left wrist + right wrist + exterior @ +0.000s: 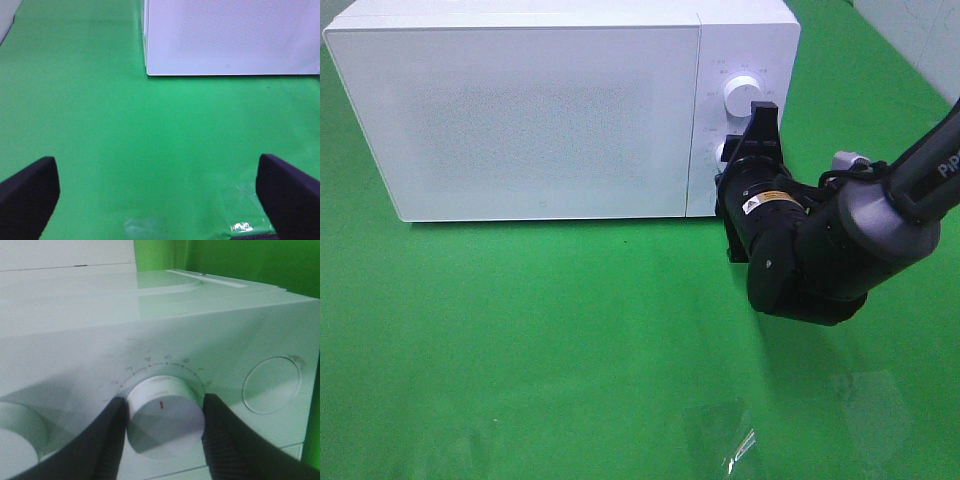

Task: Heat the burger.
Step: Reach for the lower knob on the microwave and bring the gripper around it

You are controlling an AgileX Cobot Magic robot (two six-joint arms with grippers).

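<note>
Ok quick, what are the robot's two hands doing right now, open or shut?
Left gripper: open, holding nothing.
Right gripper: closed on the knob.

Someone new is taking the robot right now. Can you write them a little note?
Left tool: open, empty, over the green cloth.
Right tool: closed on the lower dial of the microwave.
Burger: not in view; probably inside, since the door is shut, but I can't see through it.
Left to do: likely turn the dial to start heating.
</note>
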